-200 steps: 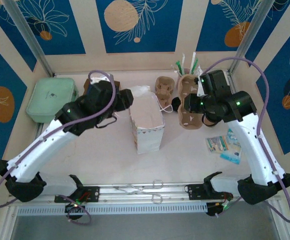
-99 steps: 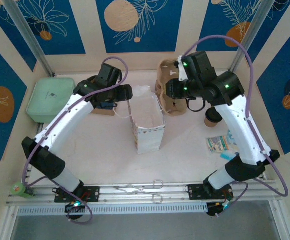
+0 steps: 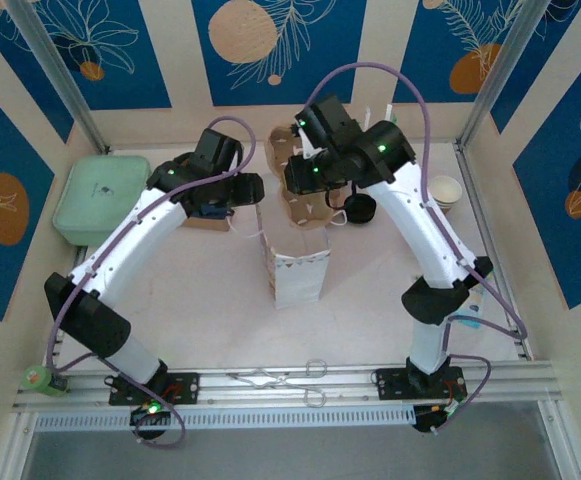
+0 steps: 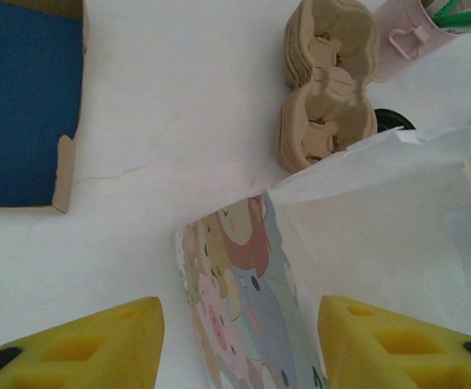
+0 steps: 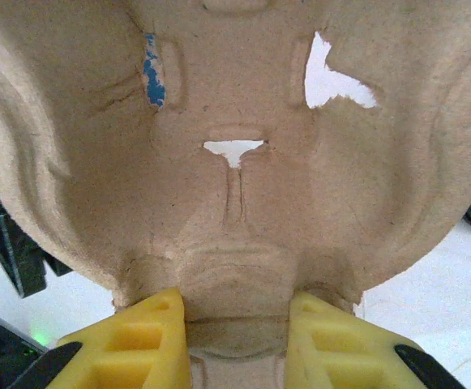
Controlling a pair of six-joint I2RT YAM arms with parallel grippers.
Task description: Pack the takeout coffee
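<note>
Two arms reach over the white bag [image 3: 295, 268], which stands open in the middle of the table [image 3: 200, 320].

The left gripper [image 3: 248, 190] sits at the bag's rear left corner. In its wrist view the left gripper [image 4: 239, 336] has its yellow fingers [image 4: 77, 344] spread wide, with the bag's printed side and rim [image 4: 251, 284] between them and nothing gripped.

The right gripper [image 3: 295, 178] hangs over the bag's rear edge and pinches a pulp carrier [image 3: 310, 205]. Seen from its wrist, the right gripper [image 5: 237, 332] has both pads tight on the carrier's lip [image 5: 235, 121]. The carrier covers only the rear right part of the bag's mouth.

The coffee [image 3: 360, 209] stands on the table behind and right of the bag, black lid up, just beside the held carrier and touched by neither gripper.

Farther right of the bag is an open cup [image 3: 444, 190]. Behind it are a stack of carriers [image 4: 328, 81] and a pink cup of straws [image 4: 417, 32]. A green box [image 3: 100, 195] lies well to the bag's left, and scissors [image 3: 288, 378] lie on the rail in front.
</note>
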